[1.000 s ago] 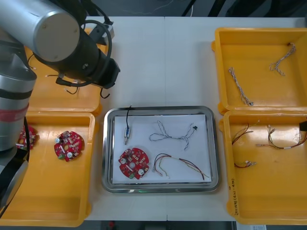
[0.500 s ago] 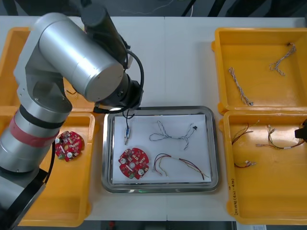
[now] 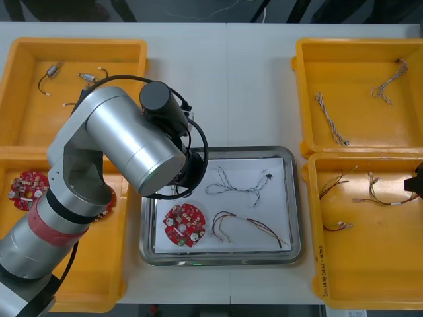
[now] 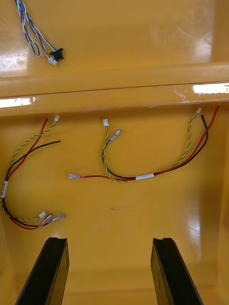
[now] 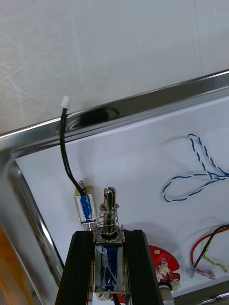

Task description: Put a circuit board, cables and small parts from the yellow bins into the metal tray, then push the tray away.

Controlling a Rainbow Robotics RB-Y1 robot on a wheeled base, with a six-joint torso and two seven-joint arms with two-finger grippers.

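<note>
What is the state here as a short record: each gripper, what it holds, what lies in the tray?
left gripper: over tray, shut on held part
right gripper: open, above bin cables in a right bin
tray contents: board, blue-white cable, red-yellow cable, loose part
held part: small metal part with spring, not yet set down

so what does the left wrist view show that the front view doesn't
Left wrist view: the left gripper, its black fingers shut on a small spring-tipped metal part, beside a second small metal part on a black cable.
Front view: four yellow rectangular bins, a spare round red circuit board, the silver left arm.
Both: the shiny metal tray, its round red circuit board, its twisted blue and white cable.
The right gripper hangs open over red and yellow cables.
</note>
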